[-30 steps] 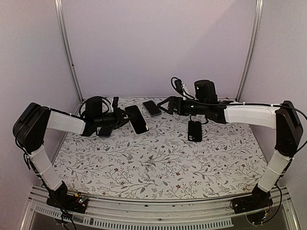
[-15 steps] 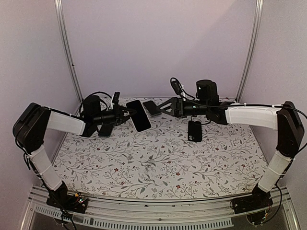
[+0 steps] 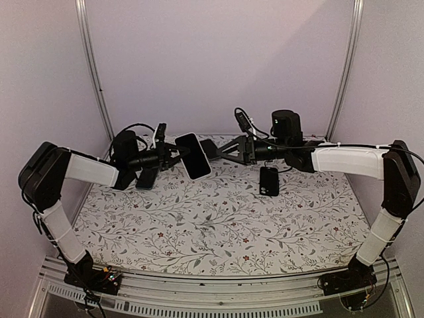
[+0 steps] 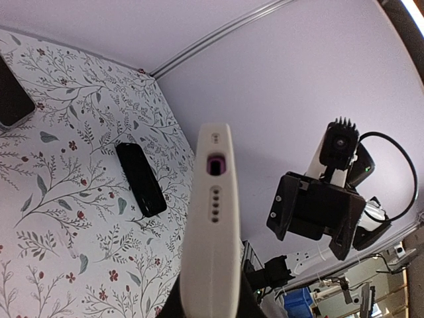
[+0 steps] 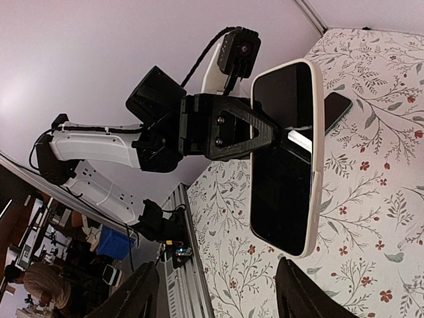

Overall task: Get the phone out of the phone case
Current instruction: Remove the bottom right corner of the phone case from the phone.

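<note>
The phone, in its white case (image 3: 192,156), hangs in the air above the back of the table with its dark screen showing. My left gripper (image 3: 176,159) is shut on its left end. In the left wrist view I see the case's white edge (image 4: 212,225) end-on between my fingers. My right gripper (image 3: 222,151) is open just right of the phone and does not touch it. In the right wrist view the phone (image 5: 285,159) stands ahead of my spread fingers (image 5: 142,291), with the left gripper (image 5: 218,126) clamped on it.
A dark phone (image 3: 269,180) lies on the flowered table (image 3: 218,225) under the right arm. Another dark phone (image 3: 207,147) lies at the back behind the held one. A third dark one (image 3: 146,177) lies under the left arm. The walls stand close behind.
My left gripper has lifted the cased phone up and a little to the right, toward the right gripper. The right gripper has edged left, still open.
</note>
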Controlling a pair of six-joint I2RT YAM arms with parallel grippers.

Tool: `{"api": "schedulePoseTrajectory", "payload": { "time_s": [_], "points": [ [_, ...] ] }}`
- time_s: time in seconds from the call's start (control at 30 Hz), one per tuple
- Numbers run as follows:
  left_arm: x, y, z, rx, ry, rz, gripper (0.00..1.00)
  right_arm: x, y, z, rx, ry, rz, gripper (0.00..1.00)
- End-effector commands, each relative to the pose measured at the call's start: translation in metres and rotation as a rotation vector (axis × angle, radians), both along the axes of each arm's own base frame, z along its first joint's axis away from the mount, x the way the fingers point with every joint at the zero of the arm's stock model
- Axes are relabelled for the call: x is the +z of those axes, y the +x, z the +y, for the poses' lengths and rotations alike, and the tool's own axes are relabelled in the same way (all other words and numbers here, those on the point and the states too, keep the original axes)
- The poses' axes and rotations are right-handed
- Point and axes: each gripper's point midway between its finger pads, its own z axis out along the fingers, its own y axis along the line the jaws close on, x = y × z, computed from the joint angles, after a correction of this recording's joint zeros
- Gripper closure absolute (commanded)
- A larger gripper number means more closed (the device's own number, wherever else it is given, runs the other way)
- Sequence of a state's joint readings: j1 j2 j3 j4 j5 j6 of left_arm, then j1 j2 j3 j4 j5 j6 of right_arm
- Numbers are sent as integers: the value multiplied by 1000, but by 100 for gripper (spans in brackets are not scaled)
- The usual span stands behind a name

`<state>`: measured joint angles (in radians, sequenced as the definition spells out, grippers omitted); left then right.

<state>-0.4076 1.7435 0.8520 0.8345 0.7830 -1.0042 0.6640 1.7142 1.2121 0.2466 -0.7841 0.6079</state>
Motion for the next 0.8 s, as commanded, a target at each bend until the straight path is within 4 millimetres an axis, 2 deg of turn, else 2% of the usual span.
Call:
{"api": "schedulePoseTrajectory", "payload": {
  "time_s": [0.0,0.33,0.57,0.77],
  "points": [
    [42,-6,-9,-59,-105,-118,100,9,-1,0,21,27,-11,40],
    [70,-18,-20,-136,-212,-121,100,-8,2,9,48,36,50,46],
    [78,-22,-18,-146,-267,-113,100,-1,0,16,99,83,59,55],
    [77,-21,-17,-148,-301,-85,100,13,-12,14,153,137,33,66]
  ]
}}
